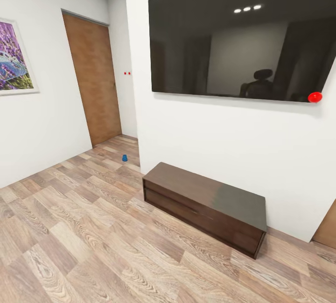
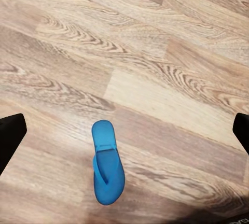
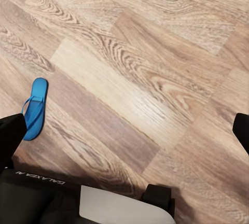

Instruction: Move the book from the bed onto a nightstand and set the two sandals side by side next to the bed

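On the wood-plank floor (image 2: pixel 155 68) under both wrist cams lies one blue sandal (image 2: pixel 107 163), flat & untouched, w/ left gripper (image 2: pixel 124 130) and right gripper (image 3: pixel 124 130) fingers spread wide, empty, while head cam faces a wall TV (image 1: pixel 240 37) above a dark bench unit (image 1: pixel 205 205).

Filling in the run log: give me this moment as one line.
phase: in transit | head view: wall TV, dark bench, door | sandal on wood floor | both end effectors open, empty

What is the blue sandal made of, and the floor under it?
The blue sandal looks like smooth rubber or foam: even matte colour, thin flat sole, though I can't be sure. The floor looks like wood planks or wood-look laminate, with grain swirls and plank seams.
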